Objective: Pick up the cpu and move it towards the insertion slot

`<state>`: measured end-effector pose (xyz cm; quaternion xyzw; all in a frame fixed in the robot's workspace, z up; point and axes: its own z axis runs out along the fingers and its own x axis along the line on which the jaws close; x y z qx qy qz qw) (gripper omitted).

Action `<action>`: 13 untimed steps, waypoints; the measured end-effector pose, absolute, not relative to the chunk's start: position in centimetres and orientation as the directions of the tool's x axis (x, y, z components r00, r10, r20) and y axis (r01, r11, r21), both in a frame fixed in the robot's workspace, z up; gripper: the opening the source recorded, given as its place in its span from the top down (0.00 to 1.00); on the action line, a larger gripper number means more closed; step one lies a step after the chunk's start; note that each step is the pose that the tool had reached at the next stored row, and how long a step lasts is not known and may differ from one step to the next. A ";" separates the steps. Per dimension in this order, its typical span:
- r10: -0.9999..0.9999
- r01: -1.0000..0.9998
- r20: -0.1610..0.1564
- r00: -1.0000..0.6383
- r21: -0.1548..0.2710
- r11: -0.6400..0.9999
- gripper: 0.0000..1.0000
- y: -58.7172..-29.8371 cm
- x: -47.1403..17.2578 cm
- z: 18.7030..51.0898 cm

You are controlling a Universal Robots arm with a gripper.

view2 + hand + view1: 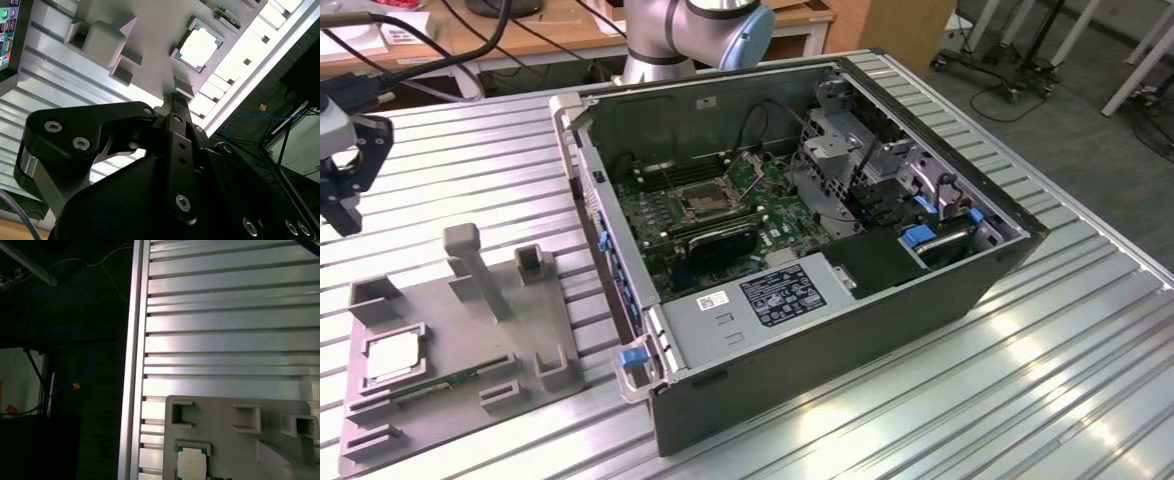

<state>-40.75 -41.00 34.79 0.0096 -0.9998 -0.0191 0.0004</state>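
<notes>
The cpu [394, 358] is found lying flat in a square pocket of the grey holder plate [467, 340] on the slatted table [1067, 380], beside the open computer case [854, 330]. The insertion slot [698, 203] is located on the green board inside the case. The gripper [344, 175] is held above the table near the plate, clear of the cpu. It is together, with nothing in it.

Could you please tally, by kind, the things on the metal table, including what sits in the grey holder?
computer case: 1
grey holder: 1
cpu: 1
green circuit strip: 1
Total: 4
</notes>
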 end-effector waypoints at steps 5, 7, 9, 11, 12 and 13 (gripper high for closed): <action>-0.019 -0.019 0.001 -1.000 0.038 0.999 0.90 -41.0 -40.9 34.3; -0.019 -0.019 0.000 -1.000 0.038 0.999 0.90 -41.0 -41.1 34.2; -0.019 -0.019 0.000 -1.000 0.038 0.999 0.90 -41.0 -41.4 34.1; -0.019 -0.019 0.000 -1.000 0.038 0.999 0.90 -41.0 -41.6 34.1; -0.019 -0.019 0.000 -1.000 0.038 0.999 0.90 -41.0 -41.7 34.0; -0.019 -0.019 0.000 -1.000 0.038 0.999 0.90 -41.0 -41.8 34.0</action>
